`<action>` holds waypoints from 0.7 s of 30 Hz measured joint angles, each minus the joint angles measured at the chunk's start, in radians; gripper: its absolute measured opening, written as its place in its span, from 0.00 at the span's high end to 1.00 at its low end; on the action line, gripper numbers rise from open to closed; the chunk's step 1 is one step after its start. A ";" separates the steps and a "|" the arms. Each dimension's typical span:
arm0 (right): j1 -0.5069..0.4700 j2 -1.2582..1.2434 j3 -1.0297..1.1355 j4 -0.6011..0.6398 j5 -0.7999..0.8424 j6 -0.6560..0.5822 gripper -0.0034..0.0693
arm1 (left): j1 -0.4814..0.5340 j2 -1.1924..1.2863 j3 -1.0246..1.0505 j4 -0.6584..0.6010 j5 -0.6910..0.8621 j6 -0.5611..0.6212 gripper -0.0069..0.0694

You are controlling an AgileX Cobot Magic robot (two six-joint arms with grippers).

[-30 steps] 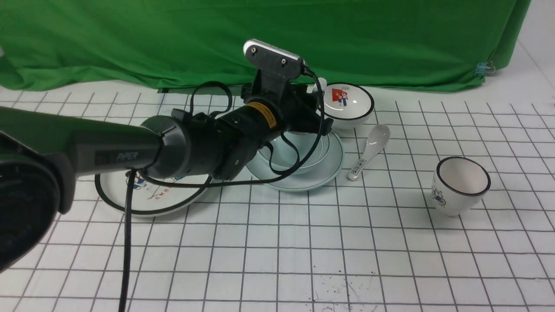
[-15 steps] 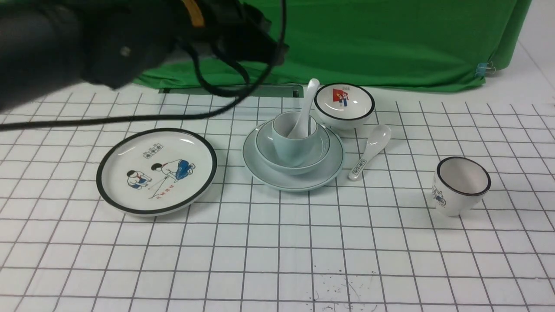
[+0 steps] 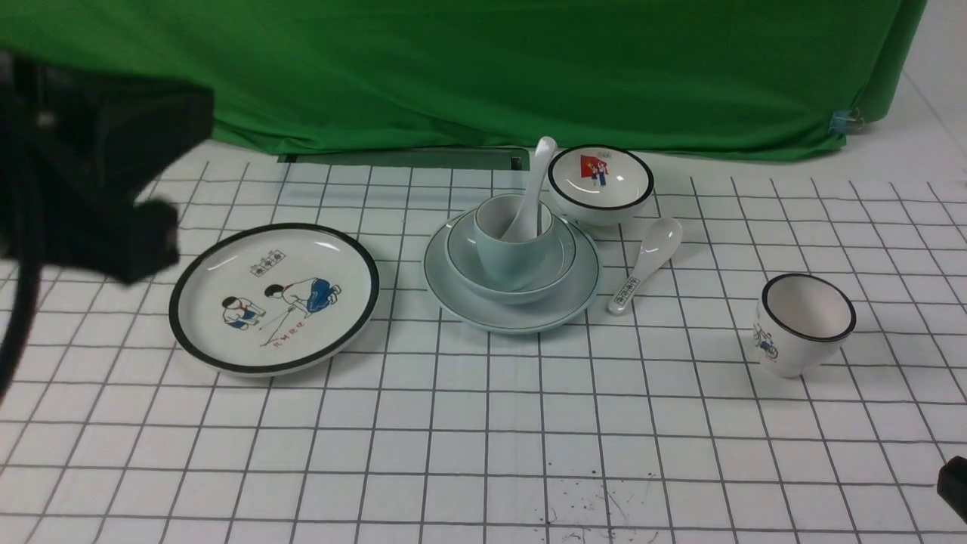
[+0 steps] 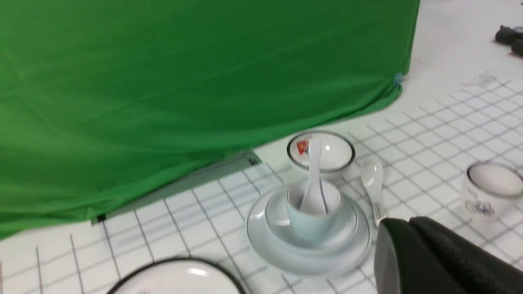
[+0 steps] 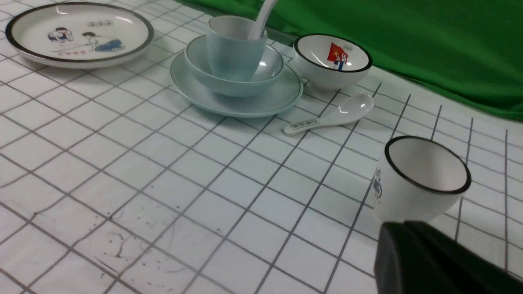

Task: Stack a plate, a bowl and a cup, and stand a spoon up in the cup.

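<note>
Left hand (image 4: 408, 249) clenched, empty, clear of the dishes. Right hand (image 5: 412, 257) likewise clenched on nothing.

Stack stands well ahead of both hands, right of the left one and left of the right one: plate (image 3: 514, 316) flat on the surface (image 3: 483, 446), bowl (image 3: 565, 257) seated in it, cup (image 3: 510, 257) upright in the bowl, spoon (image 3: 535, 181) standing in the cup, handle up.

Black-rimmed cup (image 5: 421, 183) sits just ahead of the right hand.

our left arm (image 3: 83, 174) high at the left edge, our right arm (image 3: 954, 487) barely in at the lower right
we hold our left gripper (image 4: 402, 245) closed and empty; our right gripper (image 5: 404, 247) is closed and empty too.
</note>
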 joint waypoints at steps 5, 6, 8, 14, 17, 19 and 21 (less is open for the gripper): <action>0.000 0.000 0.003 0.000 -0.003 0.002 0.93 | 0.000 -0.112 0.125 -0.068 0.001 0.011 0.96; 0.000 0.000 0.003 0.000 -0.004 0.002 0.92 | 0.000 -0.138 0.152 -0.092 0.000 0.011 0.96; 0.000 0.000 0.003 0.000 -0.004 0.002 0.91 | 0.000 -0.153 0.176 -0.107 0.000 0.012 0.96; 0.000 0.000 0.003 0.000 -0.005 0.002 0.89 | 0.000 -0.157 0.195 -0.120 0.003 0.013 0.96; 0.000 0.000 0.003 0.000 -0.005 0.002 0.88 | -0.002 -0.159 0.195 -0.120 0.000 0.013 0.96; 0.000 0.000 0.003 0.000 -0.006 0.002 0.87 | -0.010 -0.171 0.198 -0.114 -0.003 0.013 0.96; 0.000 0.000 0.003 0.000 -0.006 0.002 0.86 | 0.000 -0.219 0.221 -0.100 -0.014 0.013 0.95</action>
